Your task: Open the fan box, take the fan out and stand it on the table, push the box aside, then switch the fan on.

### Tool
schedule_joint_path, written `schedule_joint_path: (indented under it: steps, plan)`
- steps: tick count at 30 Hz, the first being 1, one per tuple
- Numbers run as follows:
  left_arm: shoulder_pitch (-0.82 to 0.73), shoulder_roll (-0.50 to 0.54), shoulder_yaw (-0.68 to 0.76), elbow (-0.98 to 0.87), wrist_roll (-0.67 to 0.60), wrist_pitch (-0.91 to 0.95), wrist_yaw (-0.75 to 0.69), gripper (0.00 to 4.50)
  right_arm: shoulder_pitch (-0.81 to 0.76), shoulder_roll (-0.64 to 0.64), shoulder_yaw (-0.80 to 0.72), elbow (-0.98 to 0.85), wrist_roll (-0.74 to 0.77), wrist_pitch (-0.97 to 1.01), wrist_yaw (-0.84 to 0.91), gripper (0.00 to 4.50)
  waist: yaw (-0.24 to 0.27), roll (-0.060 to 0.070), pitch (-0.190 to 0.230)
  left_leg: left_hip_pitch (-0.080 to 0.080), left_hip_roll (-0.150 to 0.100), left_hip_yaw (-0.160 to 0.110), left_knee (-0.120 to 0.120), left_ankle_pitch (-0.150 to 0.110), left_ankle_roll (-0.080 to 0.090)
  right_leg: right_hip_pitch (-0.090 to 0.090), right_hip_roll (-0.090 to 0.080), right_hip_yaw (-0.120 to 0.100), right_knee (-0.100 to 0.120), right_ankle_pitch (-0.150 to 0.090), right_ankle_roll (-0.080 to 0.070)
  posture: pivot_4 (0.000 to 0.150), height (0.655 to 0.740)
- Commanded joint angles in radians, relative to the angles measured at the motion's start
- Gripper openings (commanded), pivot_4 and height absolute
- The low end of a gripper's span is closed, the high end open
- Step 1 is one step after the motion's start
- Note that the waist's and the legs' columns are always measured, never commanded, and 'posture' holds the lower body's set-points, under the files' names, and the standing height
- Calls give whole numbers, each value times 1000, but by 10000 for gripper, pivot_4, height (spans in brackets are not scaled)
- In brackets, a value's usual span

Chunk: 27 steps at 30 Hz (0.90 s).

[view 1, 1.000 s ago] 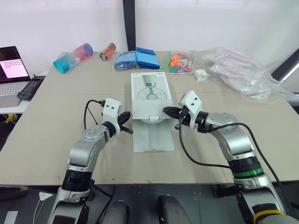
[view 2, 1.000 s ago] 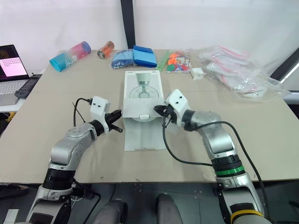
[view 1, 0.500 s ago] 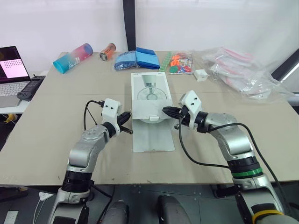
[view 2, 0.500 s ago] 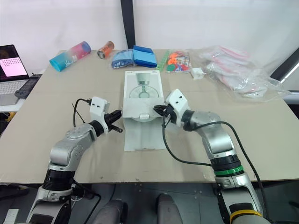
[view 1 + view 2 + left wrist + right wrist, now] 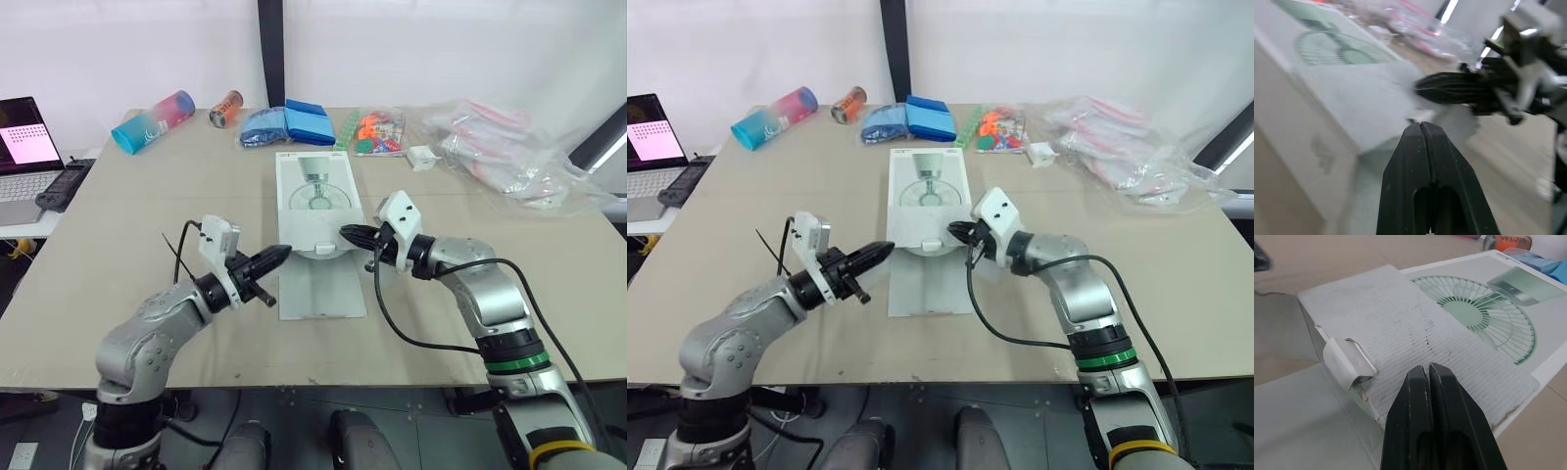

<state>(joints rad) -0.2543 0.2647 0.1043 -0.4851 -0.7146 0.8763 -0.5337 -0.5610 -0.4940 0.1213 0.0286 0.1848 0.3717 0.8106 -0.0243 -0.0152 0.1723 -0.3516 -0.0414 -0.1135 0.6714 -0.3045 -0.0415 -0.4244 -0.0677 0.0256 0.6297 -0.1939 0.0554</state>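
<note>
At the middle of the tabletop [image 5: 118, 215] the box [image 5: 315, 186] is seen lying flat, printed face up, with its long flap [image 5: 321, 289] spread on the surface toward the robot. One thing has changed within the last second: the left arm has been drawn back and raised, so that the left pincer [image 5: 277, 256], which was held close against the box's left side, is now aimed at the near left corner from a little farther off, its tip just beside the edge where flap meets box. Its fingers are pressed together, and nothing is held between them. The right pincer [image 5: 347, 233] has not been moved; it is kept at the box's right side, fingers likewise closed and empty, with a corrugated inner panel and its taped tab [image 5: 1347, 363] lying just ahead of it. The box has not been shifted. It is judged that the outer flap is already open but the inner closure is not yet lifted, so the fan is taken to be still inside. The left arm's new angle is read as a fresh approach for prising that panel up, with the right pincer set to steady the box.
</note>
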Motion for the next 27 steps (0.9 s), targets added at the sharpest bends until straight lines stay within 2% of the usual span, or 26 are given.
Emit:
schedule_joint_path:
  steps: [1,3,6,11,14,18,27]
  plan:
    - [17,61,-2,-108,-100,72,-20,0,5,-1,18,15,-6,8,19,1185,0,0,0,0,0,0,0,0,0,0,0,0,0,0,0,1500,7400]
    - [29,82,-35,-135,-116,87,-17,0,1,0,22,19,-9,5,24,1185,0,0,0,0,0,0,0,0,0,0,0,0,0,0,0,1500,7400]
    - [43,55,-80,-144,-111,74,28,0,-3,2,24,23,-12,3,29,1185,0,0,0,1,0,0,0,0,0,1,0,0,0,0,0,1500,7400]
    - [56,-35,-234,-144,22,22,164,0,1,-2,28,17,-14,6,34,1185,1,0,0,1,0,0,0,0,0,1,0,1,0,0,0,1500,7400]
    - [25,6,-353,-142,163,-20,194,0,2,-6,29,14,-14,9,41,1185,1,0,0,1,0,0,0,0,0,1,1,1,0,0,0,1500,7400]
    - [-3,66,-389,-126,279,-94,194,0,-5,-7,31,24,-17,6,48,1185,0,0,0,1,0,1,0,0,0,1,1,2,0,0,0,1500,7400]
    - [-12,-11,-329,-93,203,-100,149,0,-28,4,40,52,-20,-9,51,1185,0,0,0,1,0,1,0,0,0,1,2,2,-1,0,0,1500,7400]
